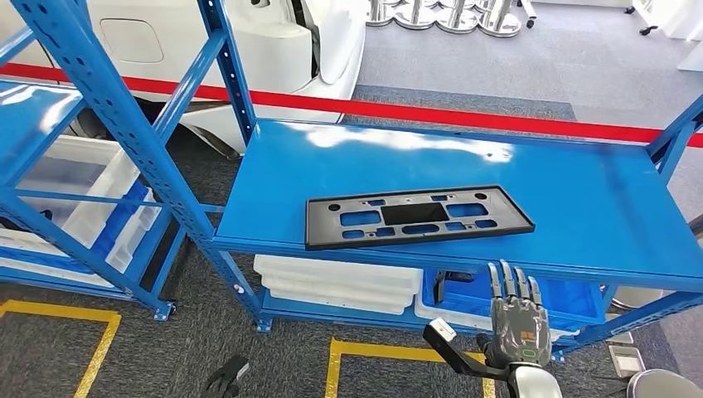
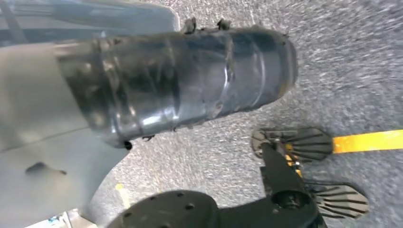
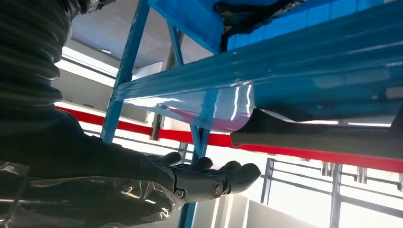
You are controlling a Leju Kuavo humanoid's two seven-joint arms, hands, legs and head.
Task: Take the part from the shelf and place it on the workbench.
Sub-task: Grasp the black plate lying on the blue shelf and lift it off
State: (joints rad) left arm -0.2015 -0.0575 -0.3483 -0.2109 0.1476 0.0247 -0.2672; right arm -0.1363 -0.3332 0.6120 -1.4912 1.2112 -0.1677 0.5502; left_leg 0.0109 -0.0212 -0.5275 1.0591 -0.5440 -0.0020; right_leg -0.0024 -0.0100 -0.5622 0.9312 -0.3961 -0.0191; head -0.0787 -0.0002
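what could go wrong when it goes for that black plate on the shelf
The right robot hand is open just off the front edge of the shelf, so moving straight forward it might hit that edge. The flat black plate overhangs the edge a little; a bump may tip or slide it off.

Grey right hand (image 1: 518,319) with dark fingers, green markings, silver wrist cuff.

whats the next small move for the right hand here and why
Probably raise the right hand up and forward to the front edge of the black part. The part lies flat and untouched on the blue shelf, while the hand sits open in front of the shelf's front edge, fingers pointing forward, holding nothing.
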